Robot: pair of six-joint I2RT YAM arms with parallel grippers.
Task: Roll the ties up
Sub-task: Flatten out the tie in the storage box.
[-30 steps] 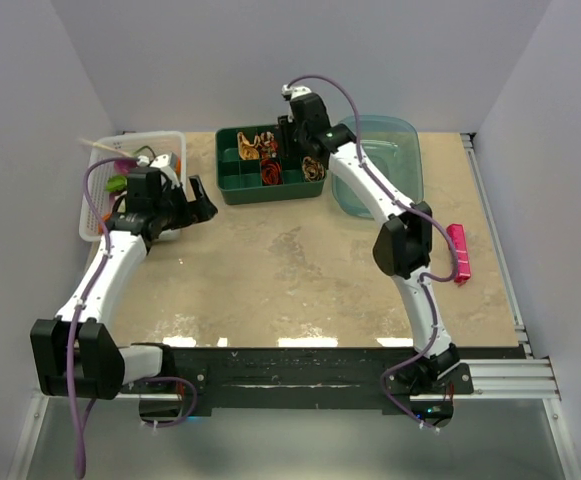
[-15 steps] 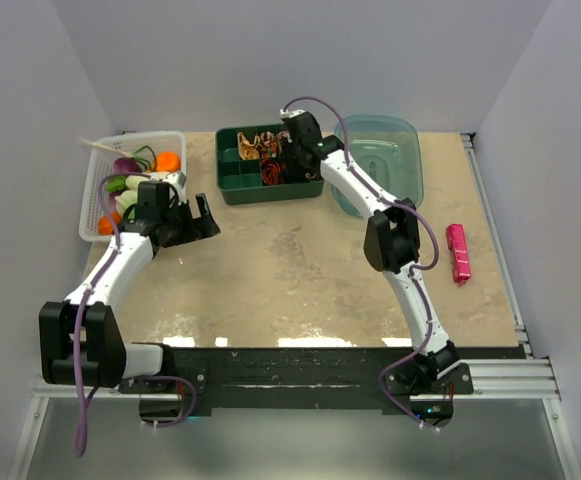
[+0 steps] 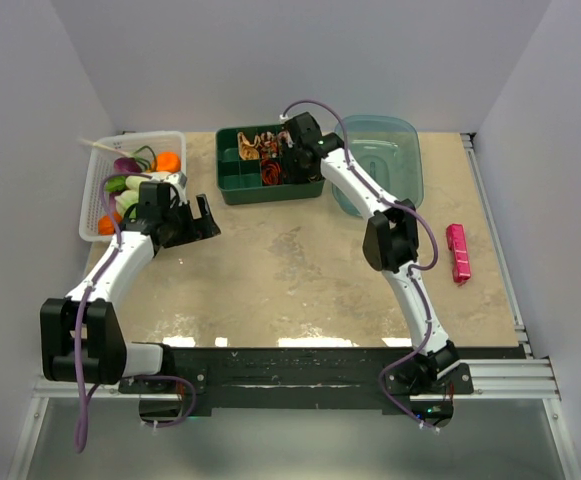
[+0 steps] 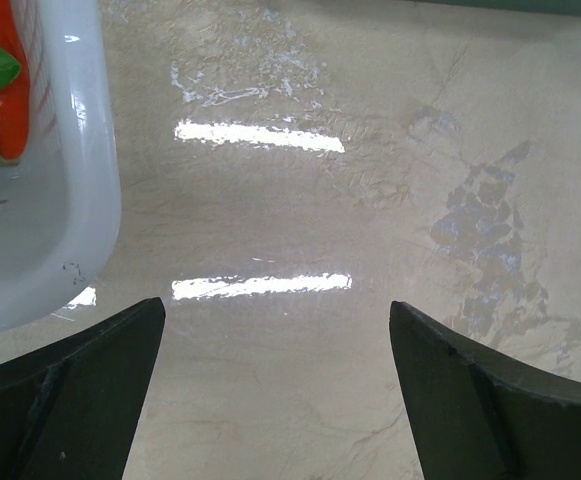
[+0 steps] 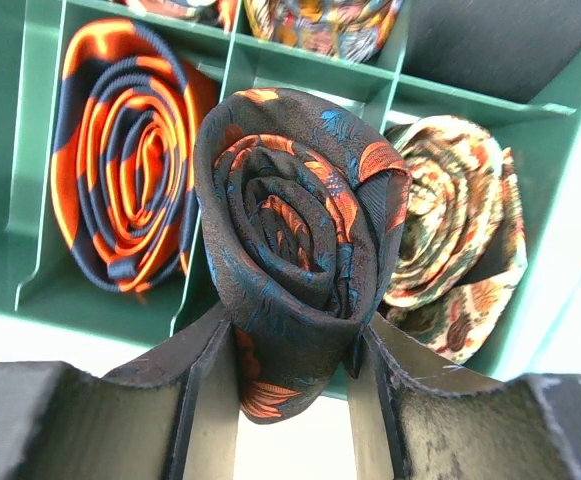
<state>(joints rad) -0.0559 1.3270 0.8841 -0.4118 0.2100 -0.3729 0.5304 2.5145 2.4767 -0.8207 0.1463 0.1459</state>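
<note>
Top view, upper left: white basket (image 3: 92, 200). The left gripper (image 3: 192, 222) is just right of it over the table (image 3: 290, 270), fingers apart and holding nothing. The left arm lies lower in frame than a second ago, uncovering the basket.

Upper centre: green tray (image 3: 232, 185). The right gripper (image 3: 292, 160) hangs over it, clamped on a dark rolled tie (image 5: 290, 230). The tie sits between an orange-striped coil (image 5: 130, 170) and a tan coil (image 5: 460, 230), both in compartments. The arm's elbow is slightly further left than before.

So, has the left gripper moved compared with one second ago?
Yes. The left gripper has drawn back a little toward the near edge of the table, and its arm no longer covers the middle of the white basket.
</note>
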